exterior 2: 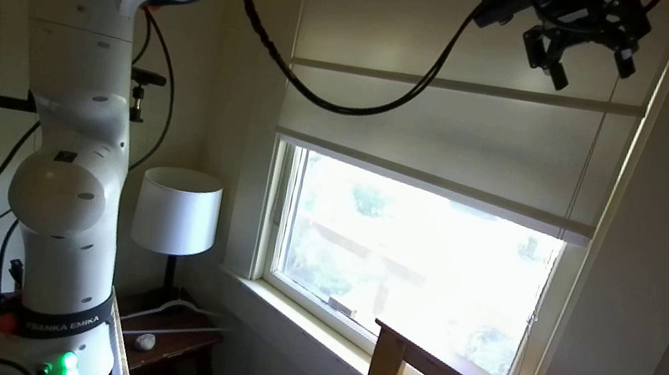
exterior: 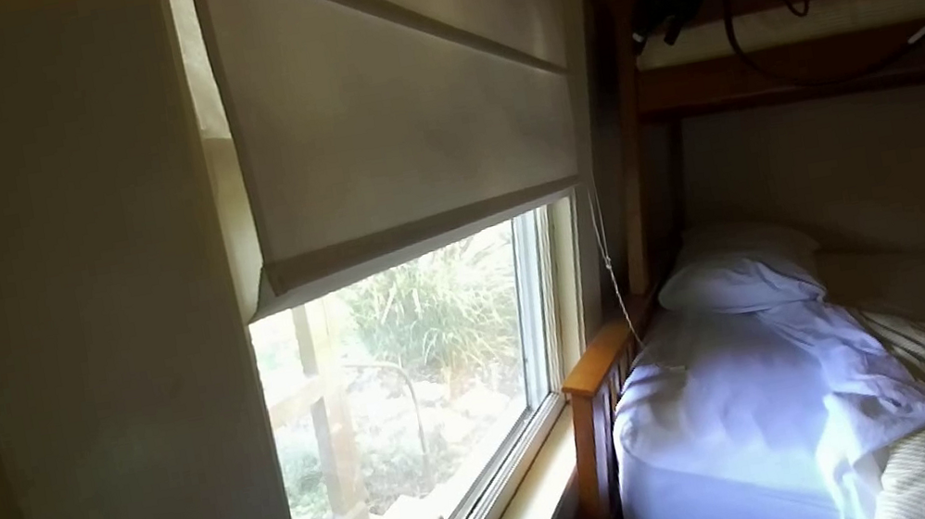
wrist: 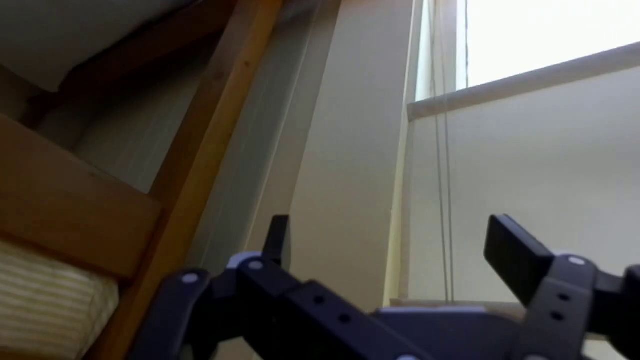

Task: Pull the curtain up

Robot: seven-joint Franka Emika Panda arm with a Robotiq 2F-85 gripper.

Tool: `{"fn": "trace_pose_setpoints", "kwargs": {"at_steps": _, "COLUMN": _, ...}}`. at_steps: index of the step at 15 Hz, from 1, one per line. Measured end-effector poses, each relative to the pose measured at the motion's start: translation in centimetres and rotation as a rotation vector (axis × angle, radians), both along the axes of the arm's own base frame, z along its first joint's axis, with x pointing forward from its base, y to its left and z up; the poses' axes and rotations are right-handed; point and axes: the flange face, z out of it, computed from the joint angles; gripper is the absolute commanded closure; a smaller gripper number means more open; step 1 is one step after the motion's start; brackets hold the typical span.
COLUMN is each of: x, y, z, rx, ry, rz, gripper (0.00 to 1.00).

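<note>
the beige-grey curtain [exterior: 411,118] hangs flat between horizontal folds. both exterior views cut off its top. the claw [wrist: 387,237] is spread

Jaws apart, the gripper [exterior 2: 592,70] hangs before the partly lowered curtain [exterior 2: 471,132]. From here, the window [exterior 2: 424,255] below glares white.

The arm [exterior 2: 69,189] is white, its FRANKA EMIKA band [exterior 2: 63,322] and claw [wrist: 390,245] black.
</note>
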Motion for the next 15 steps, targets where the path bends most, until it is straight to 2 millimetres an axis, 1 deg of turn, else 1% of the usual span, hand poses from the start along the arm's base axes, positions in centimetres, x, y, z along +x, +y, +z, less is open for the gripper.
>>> {"fn": "trace_pose_setpoints", "kwargs": {"at_steps": 3, "x": 2.2, "y": -1.3, "z": 0.2, "rx": -0.01, "ry": -0.001, "rz": -0.054, "gripper": 0.0}}
{"fn": "trace_pose_setpoints", "kwargs": {"at_steps": 5, "x": 2.8, "y": -1.5, "z": 0.2, "rx": -0.014, "ry": 0.0, "rz": -0.062, "gripper": 0.0}}
{"fn": "trace_pose_setpoints", "kwargs": {"at_steps": 7, "x": 3.1, "y": -1.3, "z": -0.2, "rx": 0.016, "ry": -0.01, "rz": -0.039, "gripper": 0.0}}
{"fn": "trace_pose_setpoints", "kwargs": {"at_steps": 9, "x": 3.5, "y": -1.1, "z": -1.1, "rx": 0.063, "ry": -0.02, "rz": 0.002, "gripper": 0.0}}
{"fn": "trace_pose_setpoints", "kwargs": {"at_steps": 11, "x": 4.2, "y": -1.5, "z": -2.2, "rx": 0.101, "ry": -0.026, "rz": 0.038, "gripper": 0.0}}
{"fn": "trace_pose_setpoints", "kwargs": {"at_steps": 13, "x": 4.7, "y": -2.6, "z": -3.7, "rx": 0.128, "ry": -0.025, "rz": 0.07, "gripper": 0.0}}
{"fn": "trace_pose_setpoints", "kwargs": {"at_steps": 15, "x": 4.8, "y": -4.3, "z": -5.2, "rx": 0.131, "ry": 0.013, "rz": 0.06, "gripper": 0.0}}
